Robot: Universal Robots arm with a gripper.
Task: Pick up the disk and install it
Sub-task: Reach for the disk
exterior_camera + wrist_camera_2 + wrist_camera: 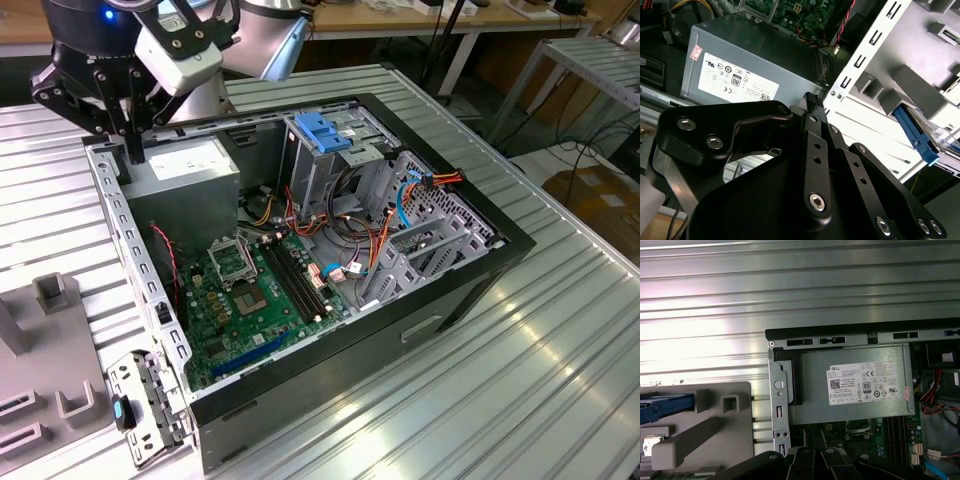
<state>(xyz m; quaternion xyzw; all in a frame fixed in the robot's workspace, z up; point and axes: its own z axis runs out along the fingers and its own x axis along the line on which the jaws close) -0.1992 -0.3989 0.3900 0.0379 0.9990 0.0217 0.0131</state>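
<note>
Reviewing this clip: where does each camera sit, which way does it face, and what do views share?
Exterior view: off the arm, raised, looking down slantwise into the open computer case; the end effector hangs near the power supply.
First wrist view: on the arm, looking straight down on the power supply and table; end effector links show.
Second wrist view: on the arm, looking obliquely past the end effector to the power supply.
Shared: both wrist views show the disk in a grey fixture.

Robotics lab bench: opened desktop PC case (330, 375) set on ribbed aluminium table (520, 380); wooden workbenches (400, 22) and floor cables (585, 150) seen behind.
</note>
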